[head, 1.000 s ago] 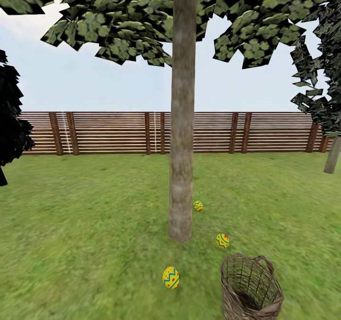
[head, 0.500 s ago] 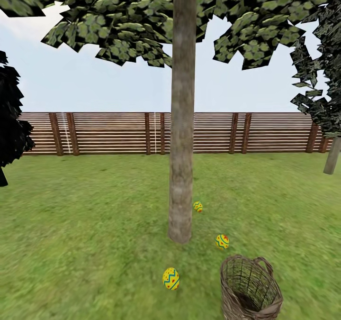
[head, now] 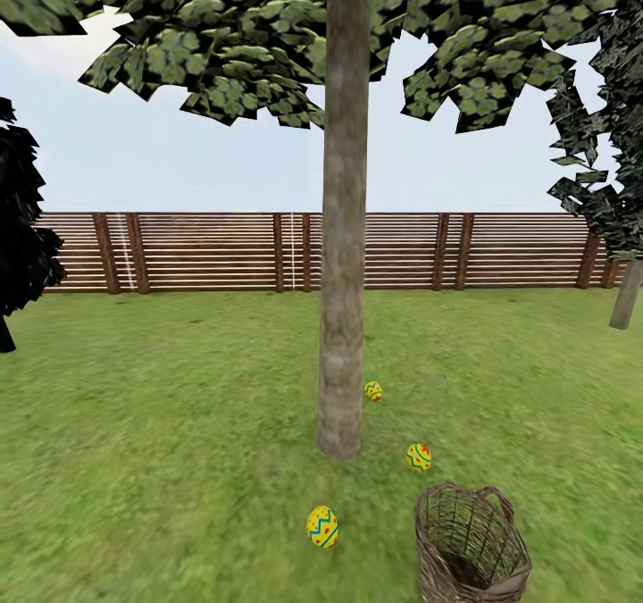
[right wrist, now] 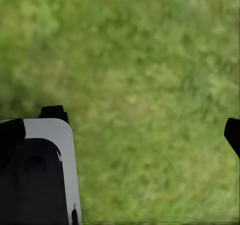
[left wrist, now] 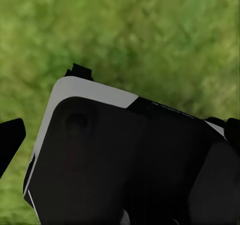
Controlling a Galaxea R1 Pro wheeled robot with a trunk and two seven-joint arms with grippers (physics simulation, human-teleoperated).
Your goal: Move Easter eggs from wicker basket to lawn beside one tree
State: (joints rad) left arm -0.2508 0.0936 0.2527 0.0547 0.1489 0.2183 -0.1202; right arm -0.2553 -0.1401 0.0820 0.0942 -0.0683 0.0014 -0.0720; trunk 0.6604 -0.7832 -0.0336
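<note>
Three Easter eggs (head: 322, 526) lie around the tree (head: 343, 228), wicker basket (head: 471, 545) empty (either hand's grip: cannot tell).

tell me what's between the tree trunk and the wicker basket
In the head view, one Easter egg lies on the lawn between the tree trunk and the wicker basket; otherwise only grass.

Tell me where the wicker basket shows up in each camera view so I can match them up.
Head view: the wicker basket stands at the lower right, on the lawn, right of the tree trunk.
Left wrist view: not in it; grass past a dark robot part.
Right wrist view: not in it; grass.
Shared landmark: the lawn's mottled green grass.
</note>
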